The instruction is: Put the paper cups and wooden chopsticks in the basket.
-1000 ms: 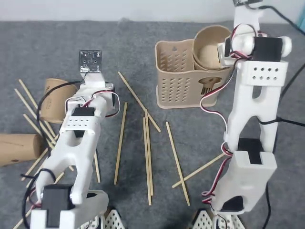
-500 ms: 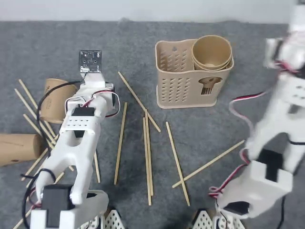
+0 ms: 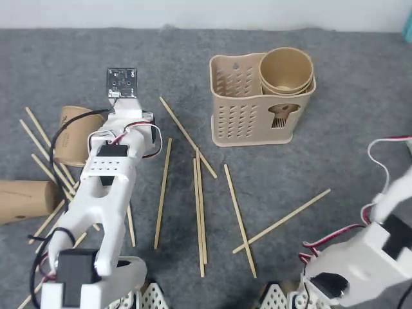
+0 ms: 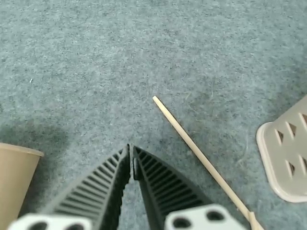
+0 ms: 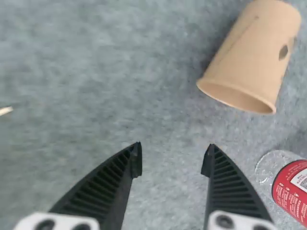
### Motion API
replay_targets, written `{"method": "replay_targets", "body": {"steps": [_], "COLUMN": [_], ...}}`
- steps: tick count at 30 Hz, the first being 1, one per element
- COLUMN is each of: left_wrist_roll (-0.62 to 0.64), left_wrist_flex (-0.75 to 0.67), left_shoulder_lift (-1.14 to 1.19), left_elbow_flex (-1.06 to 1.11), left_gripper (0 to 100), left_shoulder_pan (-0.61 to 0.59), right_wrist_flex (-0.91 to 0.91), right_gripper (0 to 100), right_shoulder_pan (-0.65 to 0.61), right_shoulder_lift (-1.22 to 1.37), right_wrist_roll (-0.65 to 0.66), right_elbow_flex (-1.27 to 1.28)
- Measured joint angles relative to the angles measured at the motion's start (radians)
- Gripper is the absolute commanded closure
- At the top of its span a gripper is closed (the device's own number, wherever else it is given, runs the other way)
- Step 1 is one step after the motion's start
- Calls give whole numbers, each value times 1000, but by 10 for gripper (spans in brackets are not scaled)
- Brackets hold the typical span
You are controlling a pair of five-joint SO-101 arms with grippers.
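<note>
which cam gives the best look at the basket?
High view: the whole basket is visible, stacked cups in one compartment. Left wrist view catches just its corner; right wrist view faces a lying cup.

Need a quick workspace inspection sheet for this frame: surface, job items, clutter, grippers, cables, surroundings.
Surface: grey carpet, flat.
Job's things: basket upright, stacked cups in one compartment. Three loose cups on their sides: near cup, far cup, third cup. Chopsticks scattered on the carpet, none seen in the basket.
Clutter: red container beside the third cup.
Grippers: left gripper shut and holding nothing; right gripper open, above bare carpet.
Cables: left arm wires and right arm wire loop free of the arms.
Surroundings: pale wall behind the carpet.
</note>
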Motion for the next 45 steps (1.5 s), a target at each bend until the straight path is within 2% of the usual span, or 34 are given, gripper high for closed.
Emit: {"method": "replay_targets", "body": {"steps": [8, 14, 18, 26, 30, 35, 36, 38, 42, 45], "left_wrist_roll": [0, 0, 0, 0, 0, 0, 0, 0, -3, -29], "left_wrist_flex": [0, 0, 0, 0, 0, 0, 0, 0, 0, 0], "left_shoulder_lift": [0, 0, 0, 0, 0, 0, 0, 0, 0, 0], "left_elbow_flex": [5, 5, 5, 5, 5, 5, 5, 5, 5, 5], "left_gripper": [988, 988, 988, 988, 988, 988, 988, 988, 988, 988], "left_shoulder_pan": [0, 0, 0, 0, 0, 0, 0, 0, 15, 18], "right_wrist_flex": [-450, -744, -891, -1215, -1264, -1269, -1269, -1269, -1266, -1188], "right_gripper": [783, 657, 678, 680, 714, 980, 998, 966, 990, 991], "right_shoulder_pan": [84, 135, 137, 138, 138, 146, 150, 166, 195, 207], "right_shoulder_lift": [0, 2, 2, 130, 293, 381, 381, 381, 381, 377], "right_wrist_roll": [-2, 68, 149, 166, 146, 26, 0, -38, -58, -64], "right_elbow_flex": [219, 365, 470, 517, 427, 342, 334, 328, 328, 328]}}
